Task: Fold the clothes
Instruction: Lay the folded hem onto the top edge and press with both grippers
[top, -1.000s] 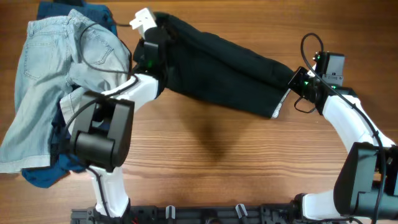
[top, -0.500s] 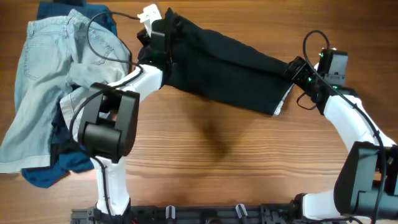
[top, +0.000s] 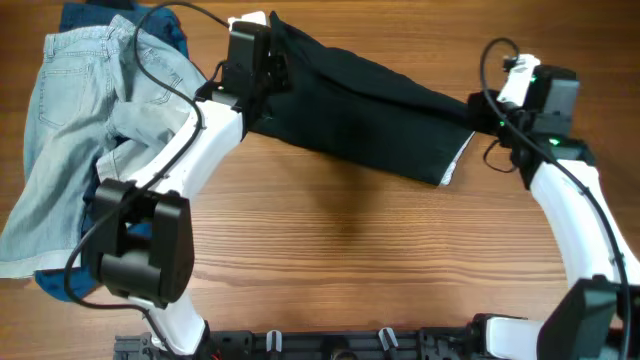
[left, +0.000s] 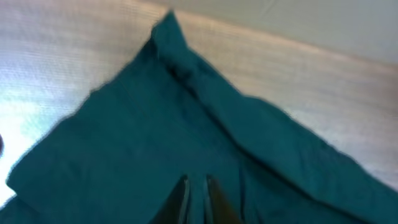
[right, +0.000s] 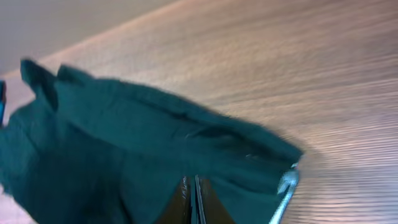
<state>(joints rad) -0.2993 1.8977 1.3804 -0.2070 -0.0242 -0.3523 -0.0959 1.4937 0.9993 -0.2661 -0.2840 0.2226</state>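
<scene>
Shorts (top: 360, 120) black, stretched out long, slightly creased.

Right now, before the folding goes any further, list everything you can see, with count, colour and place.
black shorts: one, black, pale lining at the right end, stretched across the far middle.
denim garment: one, light blue, heaped at the left.
dark-blue fabric: at least one piece, under the denim.
table: one, brown wood.
left gripper: one, black, shut, above the shorts' left end.
right gripper: one, black, shut, above the shorts' right end.
</scene>
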